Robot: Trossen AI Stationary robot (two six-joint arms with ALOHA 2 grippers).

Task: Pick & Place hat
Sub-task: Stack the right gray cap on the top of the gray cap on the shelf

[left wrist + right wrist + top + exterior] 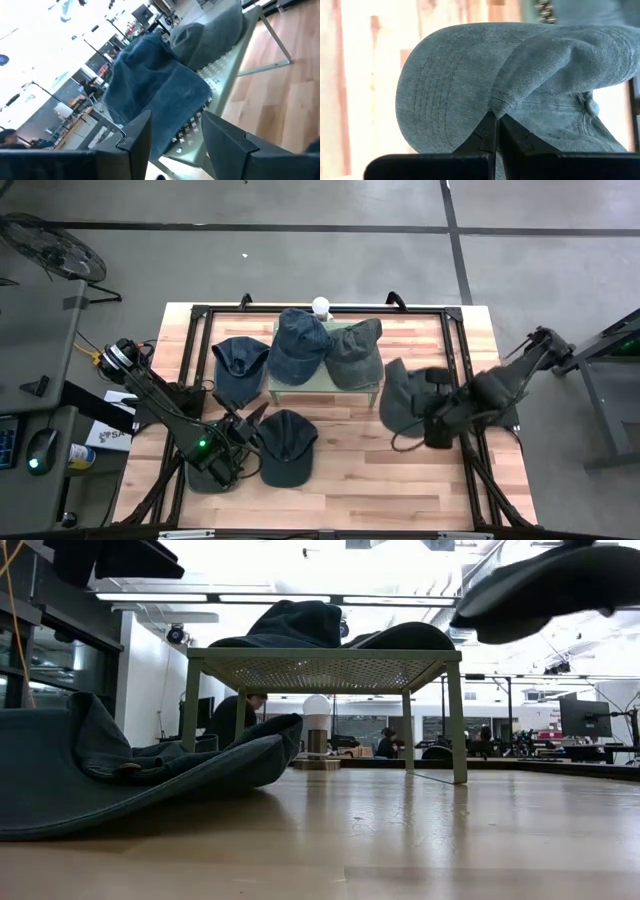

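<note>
I see my right gripper (437, 427) over the table's right half, its fingers (490, 134) pressed together on a fold of the grey-green hat (405, 395), which it holds clear of the wooden table (400, 470); in the low view this hat (545, 585) hangs in the air, higher than the stand's top. From the right wrist, the hat's stitched brim (440, 85) spreads just ahead of the closed fingertips, and its crown bunches beside them. Toward the table's middle from this gripper stands the small green perforated stand (325, 387), just beside the held hat. On the stand rest a blue denim hat (300, 345) and a grey hat (355, 352), touching one another. A white round-topped object (321, 306) sits just beyond the stand at the far edge. My left gripper (238, 432) waits at the near left of the table with its fingers (137, 142) set moderately apart and nothing between them; straight ahead of it, the left wrist view shows the blue denim hat (150, 95) on the stand (235, 65). Just beside the left gripper, toward the middle, a dark blue hat (287, 446) lies flat on the wood, and beyond the gripper, left of the stand, lies another dark blue hat (240, 365).
</note>
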